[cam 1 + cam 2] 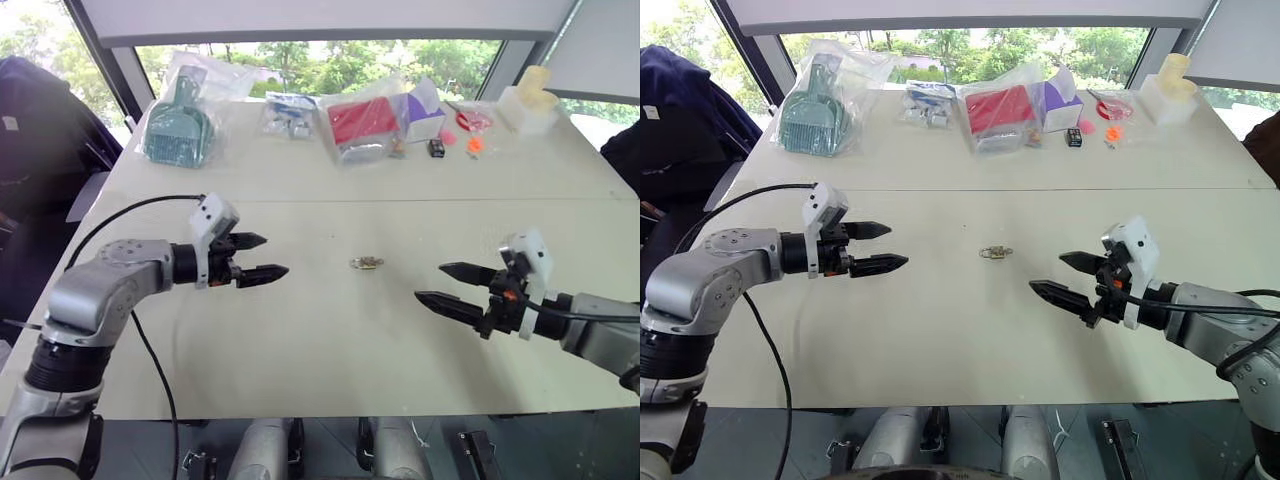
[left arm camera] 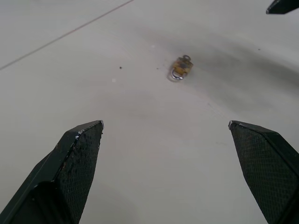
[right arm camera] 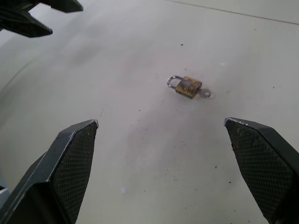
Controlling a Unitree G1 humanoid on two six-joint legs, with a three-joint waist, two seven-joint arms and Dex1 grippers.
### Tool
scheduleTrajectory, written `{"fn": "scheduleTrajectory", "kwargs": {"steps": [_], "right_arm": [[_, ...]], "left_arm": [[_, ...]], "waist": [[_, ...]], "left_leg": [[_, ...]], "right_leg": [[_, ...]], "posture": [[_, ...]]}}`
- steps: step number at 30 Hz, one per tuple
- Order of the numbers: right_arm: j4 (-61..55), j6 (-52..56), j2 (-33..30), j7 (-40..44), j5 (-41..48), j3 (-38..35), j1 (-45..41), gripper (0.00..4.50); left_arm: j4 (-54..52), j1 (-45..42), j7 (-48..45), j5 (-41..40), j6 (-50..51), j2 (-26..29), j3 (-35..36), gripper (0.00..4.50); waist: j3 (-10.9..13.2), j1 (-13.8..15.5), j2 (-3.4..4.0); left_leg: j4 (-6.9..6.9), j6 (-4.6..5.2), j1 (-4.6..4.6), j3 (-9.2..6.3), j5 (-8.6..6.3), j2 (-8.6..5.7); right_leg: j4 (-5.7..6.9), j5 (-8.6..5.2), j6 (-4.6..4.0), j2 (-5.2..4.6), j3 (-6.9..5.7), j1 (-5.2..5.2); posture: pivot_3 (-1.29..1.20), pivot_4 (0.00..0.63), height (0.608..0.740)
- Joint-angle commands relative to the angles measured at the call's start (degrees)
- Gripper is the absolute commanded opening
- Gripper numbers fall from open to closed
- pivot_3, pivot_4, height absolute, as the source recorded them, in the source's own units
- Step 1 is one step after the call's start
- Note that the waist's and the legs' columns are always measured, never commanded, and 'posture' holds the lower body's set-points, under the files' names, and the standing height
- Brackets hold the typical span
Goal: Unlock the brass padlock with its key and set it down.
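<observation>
With the brass padlock [image 3: 188,87] lying on the table [image 1: 300,330] between my wide-open left claw [image 1: 262,257] and right claw [image 1: 440,285], key [image 3: 204,93] apparently inserted, I judge grasping the padlock comes next.

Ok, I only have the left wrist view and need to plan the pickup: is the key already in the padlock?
Observer: In the right wrist view the key sticks out of the brass padlock body, opposite the shackle.
Operator: Is the right gripper holding anything?
Observer: No, the right gripper is open, off the table, to the padlock's right.
Operator: Anything near the lock?
Observer: No, the bagged items lie along the table's far edge.
</observation>
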Motion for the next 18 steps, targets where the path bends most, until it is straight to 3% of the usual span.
{"fn": "scheduleTrajectory", "kwargs": {"steps": [1, 4, 10, 15, 18], "right_arm": [[-0.51, -1.16, -0.30, 0.89, -1.08, 1.20, -2.33, 4.50], [-2.16, -0.56, -0.16, 0.53, -1.18, 2.06, -2.68, 4.50], [-6.92, 0.87, 0.54, -2.30, 1.48, -0.31, 0.01, 4.50], [-8.84, 0.56, 1.72, -4.99, 0.99, 0.34, 2.01, 4.50], [-6.75, -1.04, 3.25, -6.40, -1.87, 0.76, 2.83, 4.50]], "left_arm": [[-0.98, -0.72, -1.73, 0.44, -1.41, 1.56, 0.50, 4.46], [0.47, -2.20, -6.97, 2.73, -3.56, 5.71, -2.39, 4.46], [7.13, -9.00, -15.91, 8.95, -10.62, 8.70, -8.77, 4.46], [16.18, -20.83, -22.82, 14.07, -13.77, 3.55, -16.84, 4.46], [30.76, -32.48, -28.33, 20.34, -21.42, -6.72, -24.40, 4.46]], "waist": [[0.00, -0.02, 0.00], [0.00, 0.06, 0.00], [0.00, 0.45, -0.01], [0.00, 1.49, -0.04], [0.00, 2.32, -0.07]], "left_leg": [[0.00, -0.01, 0.00, 0.00, 0.01, 0.00], [0.00, -0.03, 0.00, 0.00, 0.01, 0.00], [0.00, 0.01, 0.00, 0.01, -0.01, -0.01], [0.02, 0.03, 0.00, 0.03, -0.02, -0.02], [0.17, 0.11, 0.00, -0.02, -0.04, -0.03]], "right_leg": [[0.01, 0.00, 0.00, 0.00, 0.00, 0.00], [0.01, 0.00, 0.00, 0.01, 0.00, 0.00], [-0.01, 0.00, -0.01, -0.01, -0.01, 0.02], [-0.02, 0.00, -0.01, -0.01, 0.00, 0.02], [-0.01, 0.00, -0.01, 0.01, -0.03, 0.14]], "posture": [[0.00, 0.150, 0.735], [0.00, 0.150, 0.735], [0.00, 0.150, 0.735], [0.00, 0.150, 0.735], [0.00, 0.150, 0.735]]}}
